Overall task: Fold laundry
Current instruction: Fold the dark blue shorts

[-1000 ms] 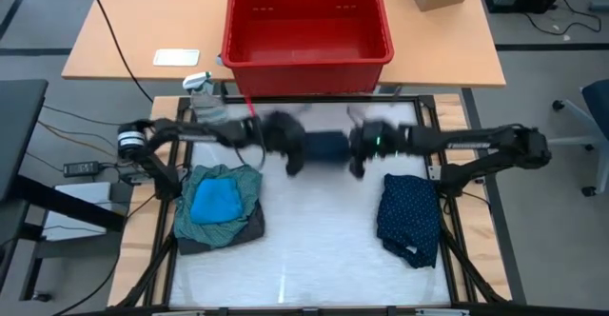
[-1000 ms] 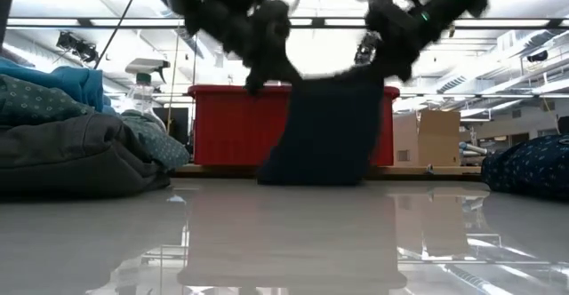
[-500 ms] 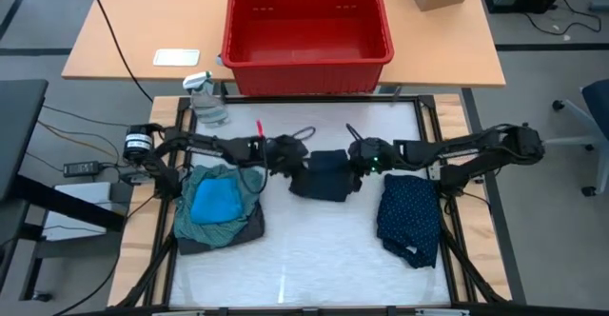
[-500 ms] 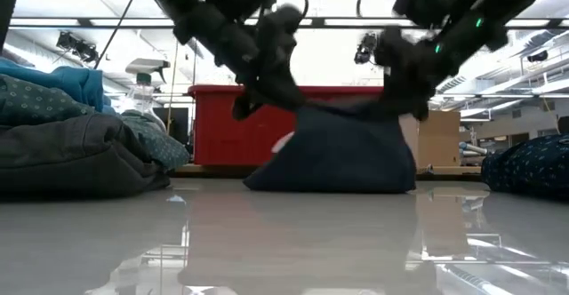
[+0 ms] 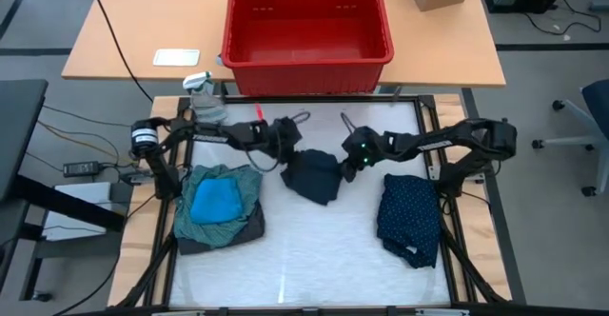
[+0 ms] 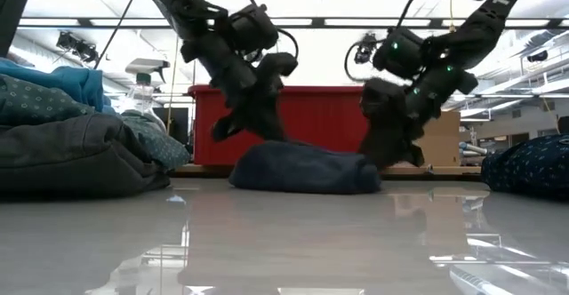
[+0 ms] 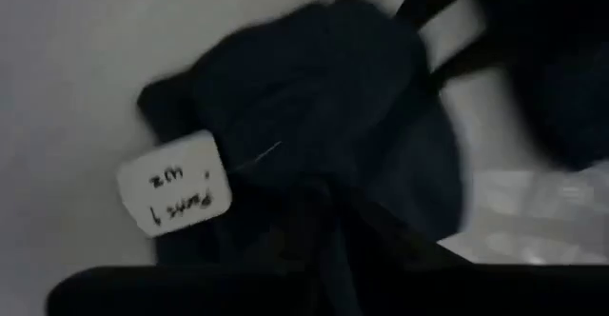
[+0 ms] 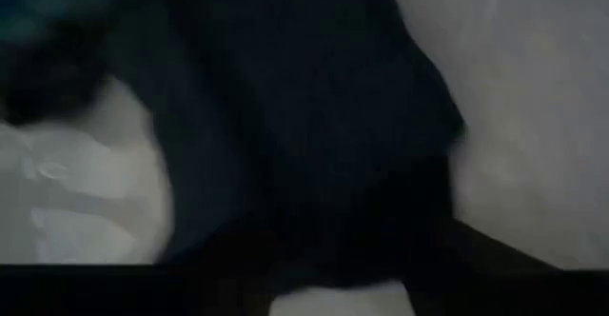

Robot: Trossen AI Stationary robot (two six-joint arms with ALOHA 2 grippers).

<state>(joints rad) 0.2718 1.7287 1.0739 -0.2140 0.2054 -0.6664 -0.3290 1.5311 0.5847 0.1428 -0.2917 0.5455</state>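
Near edge: the white, glossy desk point(image 5: 304, 259) lies bare at the front, which reads as room kept for spreading a garment flat.
Left stack: a small bright blue cloth piece point(image 5: 215, 201) sits on a large teal-green shirt point(image 5: 238, 180), which rests on a dark grey cloth piece point(image 5: 249, 228); stacked at the desk's left side, it looks like work set out of the way.
Right pile: a navy dotted cloth piece point(image 5: 409, 213) lies bunched at the desk's right side, well apart from the middle, likely parked in the same way.
Centre garment: a dark navy cloth garment point(image 5: 316, 174) lies slumped in a low mound mid-desk between both arms; a white paper tag with handwriting point(image 7: 175, 192) shows on it in the left wrist view.
Left pincer point(image 5: 288, 151): at the garment's left upper edge, low over the cloth; whether its fingers are spread or pinching cloth I cannot tell.
Right pincer point(image 5: 354, 161): at the garment's right edge, facing the left one; its finger state I cannot tell either.
Why so: one arm at each side suits handling the cloth by two edges to lay it down.
Far edge: a clear plastic spray bottle point(image 5: 205, 97) stands at the desk's back left corner.
Beyond: a red plastic bin point(image 5: 307, 32), empty, sits on the wooden table behind.
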